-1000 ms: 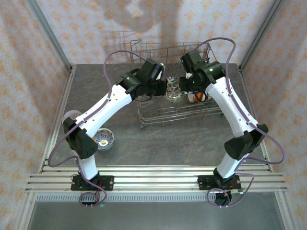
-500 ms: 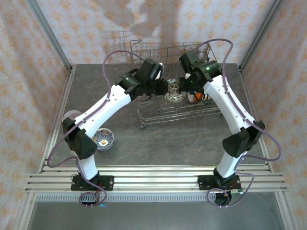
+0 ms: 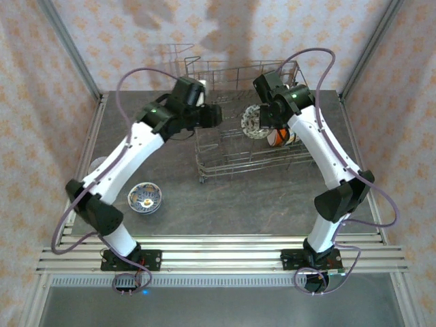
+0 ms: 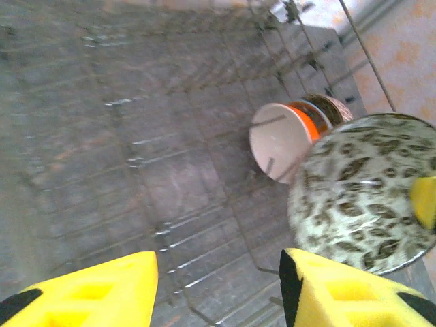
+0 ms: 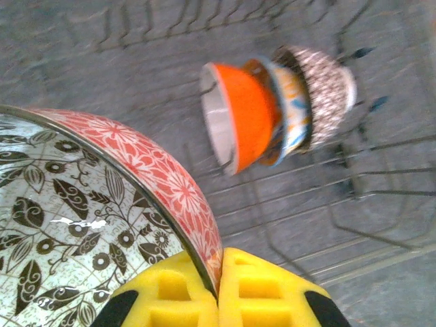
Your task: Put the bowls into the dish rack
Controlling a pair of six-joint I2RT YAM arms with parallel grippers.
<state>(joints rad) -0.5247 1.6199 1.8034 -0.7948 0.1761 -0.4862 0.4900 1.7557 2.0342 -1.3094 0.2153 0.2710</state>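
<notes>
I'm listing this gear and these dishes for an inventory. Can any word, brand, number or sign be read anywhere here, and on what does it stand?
None: no view shows readable text.
The leaf-patterned bowl has leaves and red flowers, no letters.
The orange bowl and the speckled bowl show only colour and pattern.
The dish rack has no legible label.
The centre marking of the bowl on the table is too small to read.

We found both arms built alike. The left arm [image 3: 129, 153] and the right arm [image 3: 327, 150] had smooth white links joined by rounded black joint housings, and each rose from a flat black base plate [image 3: 129, 260]. A thin mauve cable [image 3: 320, 54] ran in loose loops along each arm. The left gripper [image 4: 218, 279] and the right gripper [image 5: 218, 272] wore blocky bright yellow fingers [image 4: 95, 289] with shallow square recesses and black patches at the rear corners.
</notes>
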